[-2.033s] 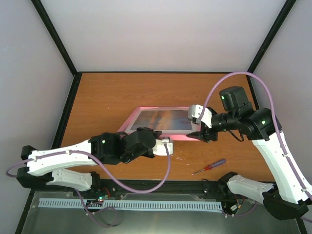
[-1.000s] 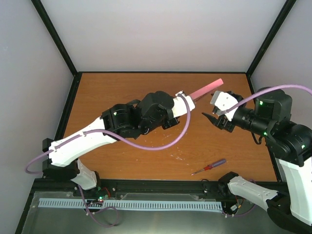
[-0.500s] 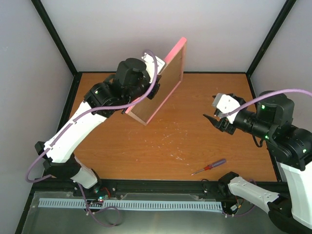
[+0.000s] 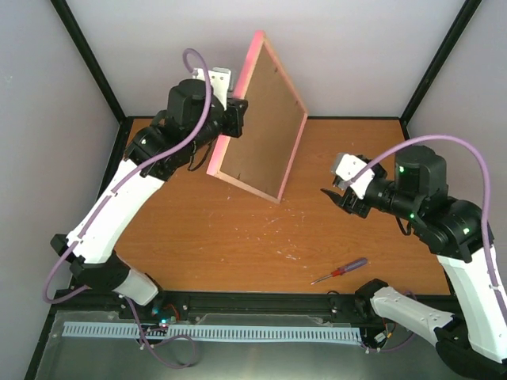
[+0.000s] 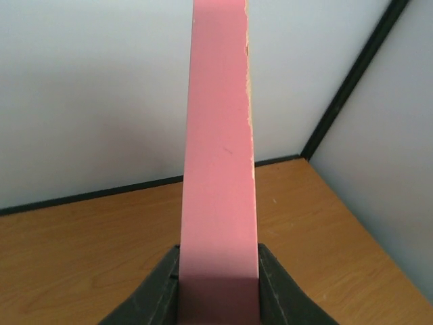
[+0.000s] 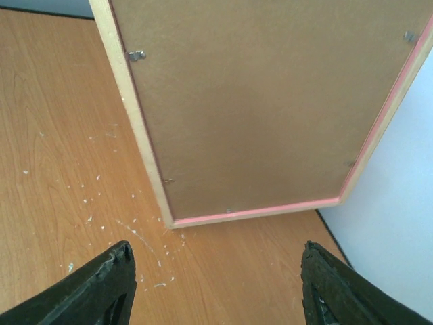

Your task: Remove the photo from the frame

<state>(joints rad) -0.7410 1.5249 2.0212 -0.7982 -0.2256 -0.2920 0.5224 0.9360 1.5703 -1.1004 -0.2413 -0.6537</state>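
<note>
From above, the left end effector pinches the pink rim of the frame at 11 o'clock. It holds the frame on edge above the worktop, brown back turned toward the right end effector at 3 o'clock. That one is spread and empty, well apart from the frame. A screwdriver lies at 5 o'clock. The photo shows in no view; presumably it sits behind the backing.

In the left wrist view, both fingers press flat against the rim's two faces, and the rim runs straight up toward 12 o'clock. The hold looks square and should be kept firm while the other arm works.

In the right wrist view, the fingers are wide open and touch nothing. Small metal tabs show on the board's border at 10 and 1 o'clock. I judge the next move needs the jaws narrowed to nudge one tab aside without pushing the frame out of the left grip.
</note>
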